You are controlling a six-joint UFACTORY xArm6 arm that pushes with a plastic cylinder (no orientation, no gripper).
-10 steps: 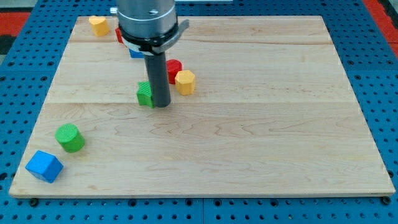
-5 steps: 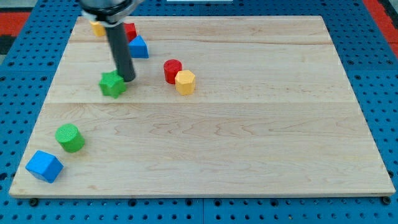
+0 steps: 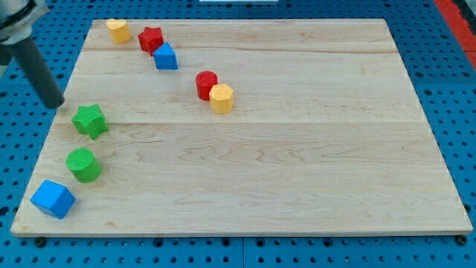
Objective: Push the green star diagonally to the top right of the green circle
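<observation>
The green star [image 3: 90,120] lies near the board's left edge, directly above the green circle [image 3: 83,164] and slightly to its right, with a small gap between them. My tip [image 3: 53,105] is off the board's left edge, up and to the left of the green star, apart from it.
A blue cube [image 3: 53,199] sits at the bottom left corner. A yellow block [image 3: 117,30], a red star [image 3: 151,39] and a blue block [image 3: 166,56] stand at the top left. A red cylinder [image 3: 206,84] touches a yellow hexagon [image 3: 222,98] near the middle. The wooden board [image 3: 297,149] lies on a blue pegboard.
The green star has slid left and down, from beside the red cylinder to just above the green circle. My tip moved left with it and now stands off the board, clear of the star.
</observation>
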